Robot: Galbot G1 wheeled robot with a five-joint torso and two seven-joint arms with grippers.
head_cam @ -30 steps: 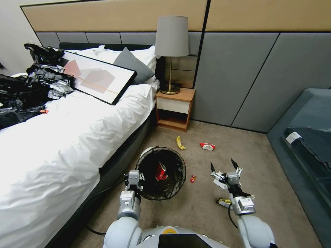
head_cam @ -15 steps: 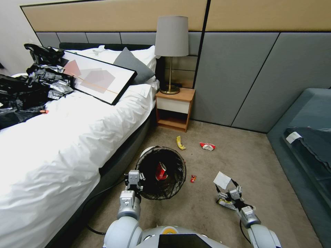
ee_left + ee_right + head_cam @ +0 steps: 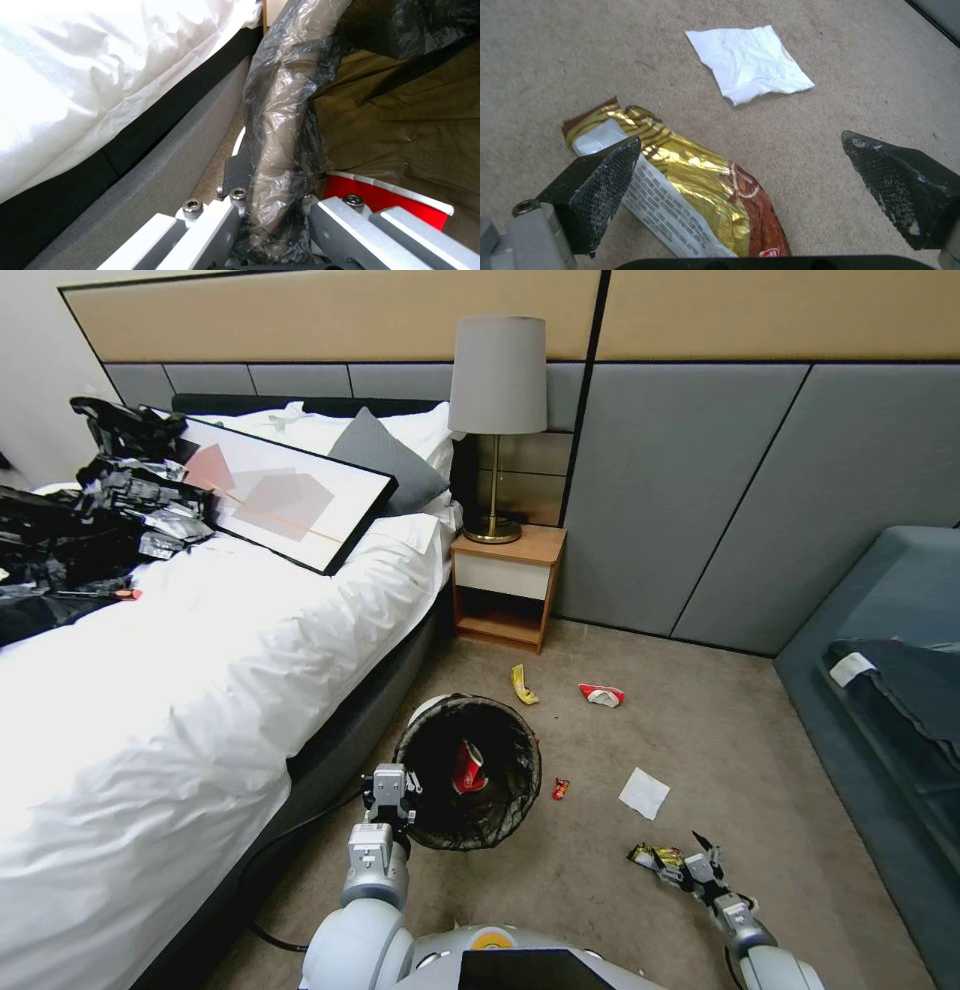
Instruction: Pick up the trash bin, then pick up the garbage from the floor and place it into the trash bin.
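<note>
Right gripper (image 3: 740, 176) sits low over the carpet with its jaws spread wide, one textured fingertip (image 3: 607, 176) overlapping the gold-and-brown snack wrapper (image 3: 700, 187) and the other well out to the side over bare carpet. That stance suggests a straddle: the wrapper lies flat, so the fingers probably need to come down on either side and pinch it off the floor. As it stands the wrapper is off-centre toward one finger, not midway between them.

Left gripper (image 3: 390, 795) is clamped on the near rim of the trash bin (image 3: 470, 770); the left wrist view shows the bag-covered rim (image 3: 280, 150) pinched between its two metal fingers. Held this way, beside the bed (image 3: 200, 670), the bin keeps its mouth open and facing up, within reach of the other arm. A red-and-white paper container already lies inside the dark liner.

Beyond the wrapper, a crumpled white tissue (image 3: 644, 793) lies flat on the carpet, apart from it. A small red scrap (image 3: 560, 788) sits just beside the bin. Farther off, near the nightstand (image 3: 505, 585), lie a yellow snack wrapper (image 3: 522, 684) and a red-and-white wrapper (image 3: 602, 695), so several pieces remain to collect.
</note>
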